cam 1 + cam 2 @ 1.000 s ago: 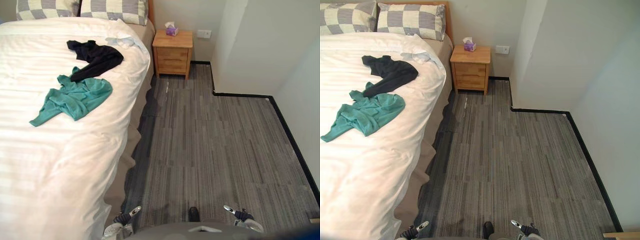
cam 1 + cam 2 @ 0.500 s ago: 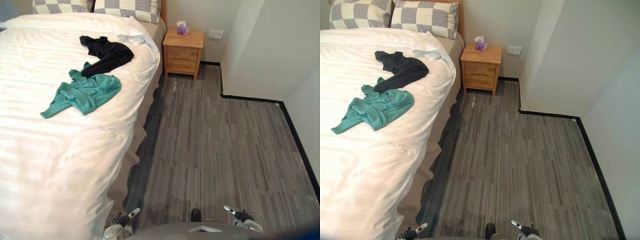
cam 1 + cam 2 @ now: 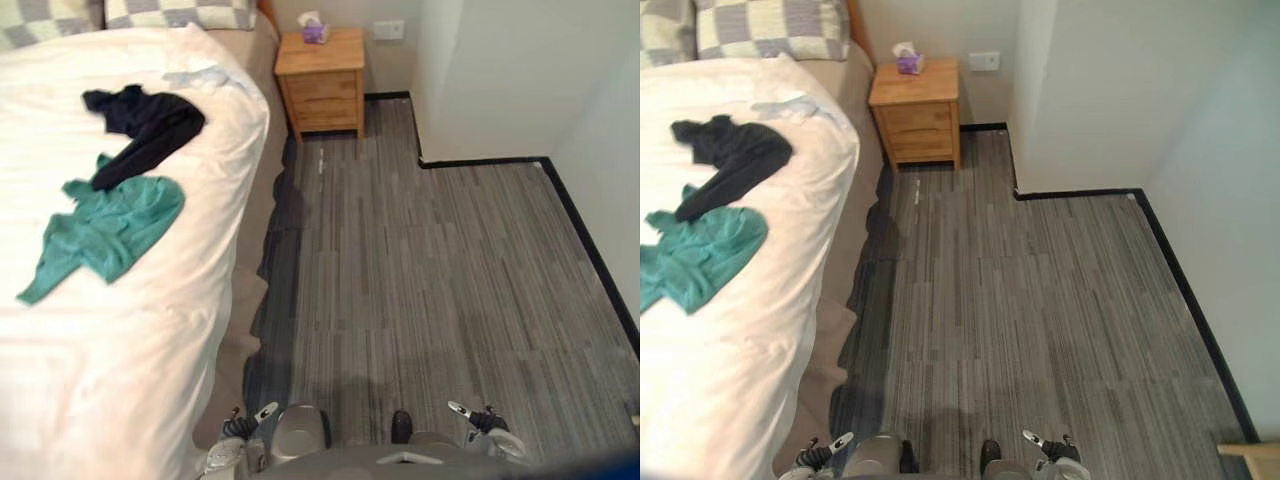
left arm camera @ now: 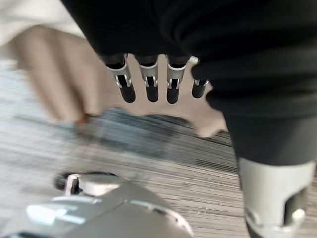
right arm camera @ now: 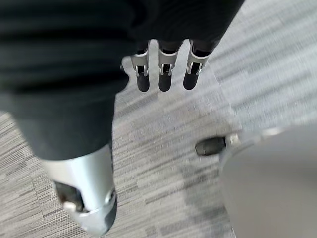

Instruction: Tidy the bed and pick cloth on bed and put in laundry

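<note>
Left eye view: a white bed point(image 3: 120, 340) takes the left side. On it lies a black cloth point(image 3: 150, 125), its near end touching a teal cloth point(image 3: 105, 225). A small pale cloth point(image 3: 205, 77) lies close to the checked pillows point(image 3: 180, 12). By the bed's head a wooden nightstand point(image 3: 322, 75) carries a purple tissue box point(image 3: 316, 32), its print too small to read. The floor point(image 3: 440, 270) is grey striped carpet, with black skirting along white walls.

Left wrist view: the left robot hand point(image 4: 148, 82) hangs with fingers straight and slightly spread, empty, beside the bed's beige skirt point(image 4: 54, 74).

Right wrist view: the right robot hand point(image 5: 166, 74) hangs likewise, empty, over the carpet.
</note>
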